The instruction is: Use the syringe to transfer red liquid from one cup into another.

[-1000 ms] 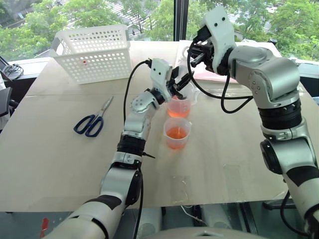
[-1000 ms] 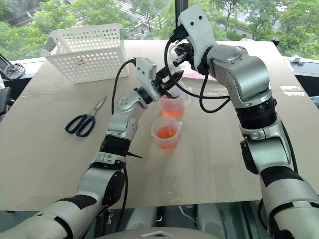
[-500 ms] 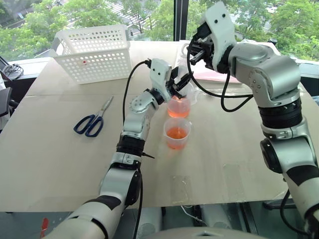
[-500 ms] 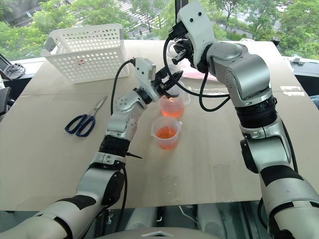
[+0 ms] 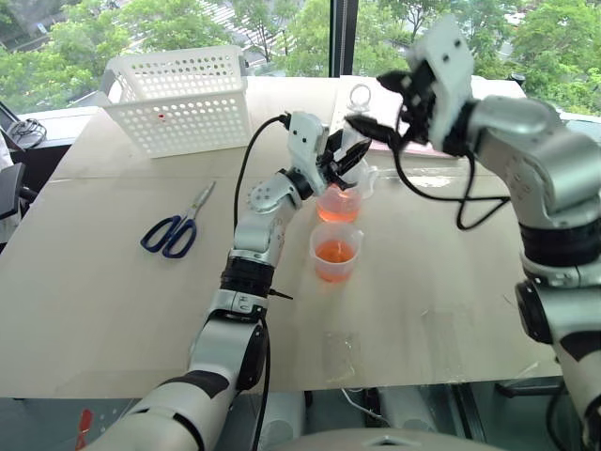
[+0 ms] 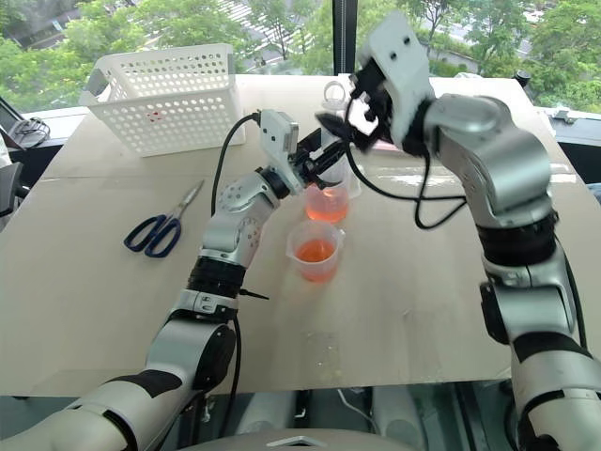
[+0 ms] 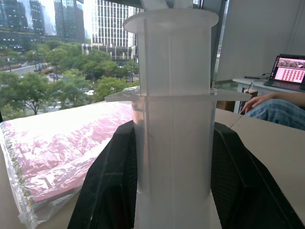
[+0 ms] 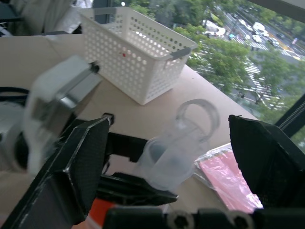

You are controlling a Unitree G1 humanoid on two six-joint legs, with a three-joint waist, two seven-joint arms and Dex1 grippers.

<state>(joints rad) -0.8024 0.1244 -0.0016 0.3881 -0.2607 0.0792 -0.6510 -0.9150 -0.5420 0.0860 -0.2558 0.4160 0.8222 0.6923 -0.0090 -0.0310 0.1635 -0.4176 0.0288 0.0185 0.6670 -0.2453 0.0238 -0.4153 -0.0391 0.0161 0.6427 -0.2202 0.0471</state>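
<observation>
The left gripper's fingers (image 7: 107,191) are pressed on both sides of the syringe (image 7: 174,119), pinching its clear tube just under the flat rim. That left gripper (image 5: 343,162) holds the syringe almost straight up, with its low end at the far cup (image 5: 338,202), where some of the red liquid (image 5: 338,210) sits. I cannot tell if the tip is dipped in. The right gripper's fingers (image 8: 76,167) are spread wide and hold nothing. The right gripper (image 8: 169,129) hangs close to the top of the syringe, where the plunger ring (image 8: 198,114) sticks up between the open fingers without touching them. I think the job now is to back the right gripper away from the plunger. To do that well, the right fingers should stay open and move clear of the ring. The left grip should stay firm so the tube does not wobble or tip the far cup. The near cup (image 5: 335,254) with more red liquid stands just beside it on the table (image 5: 423,282), so any bump could spill both.
</observation>
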